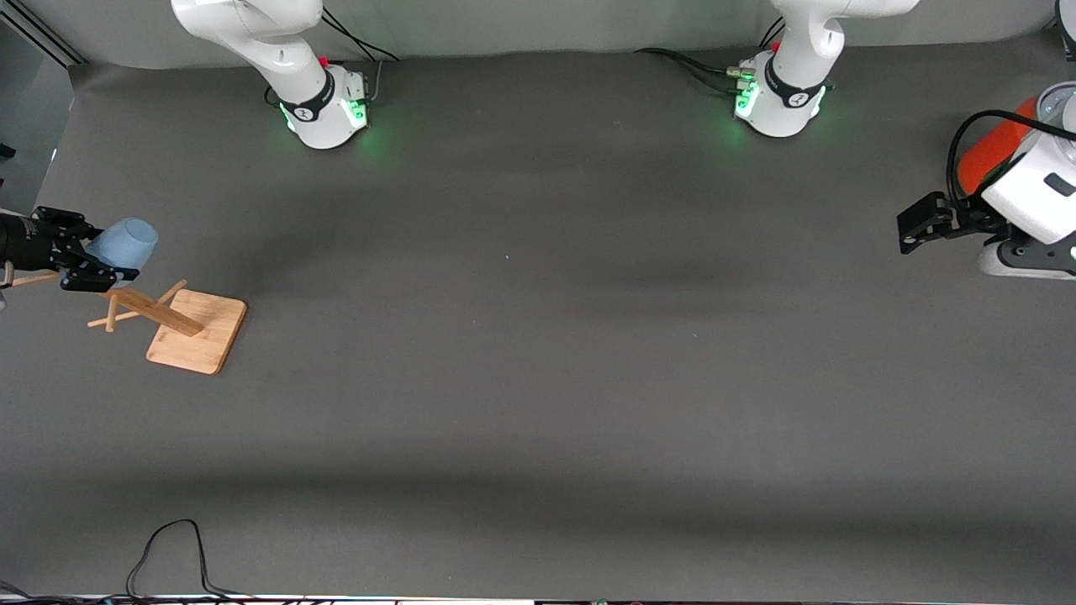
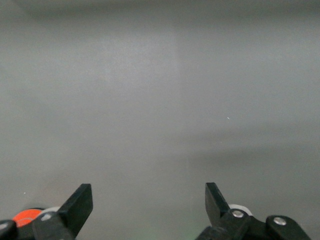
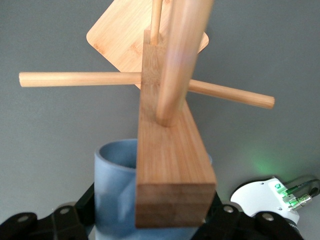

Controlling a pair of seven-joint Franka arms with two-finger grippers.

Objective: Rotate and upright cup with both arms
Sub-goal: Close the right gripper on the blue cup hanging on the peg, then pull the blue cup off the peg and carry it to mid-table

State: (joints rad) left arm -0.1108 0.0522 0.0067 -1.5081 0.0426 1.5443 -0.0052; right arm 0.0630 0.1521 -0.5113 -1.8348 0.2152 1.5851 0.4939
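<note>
A dark grey table [image 1: 538, 378] fills your view, both robot bases lit green along its top edge. At the right arm's end, your right gripper [image 1: 94, 267] is clenched on the pale-blue cup [image 1: 124, 242], which lies tilted on its side over a wooden peg stand [image 1: 164, 313] on its square board. At the other end, your left gripper [image 1: 925, 220] waits in the air, fingers spread and holding nothing.
</note>
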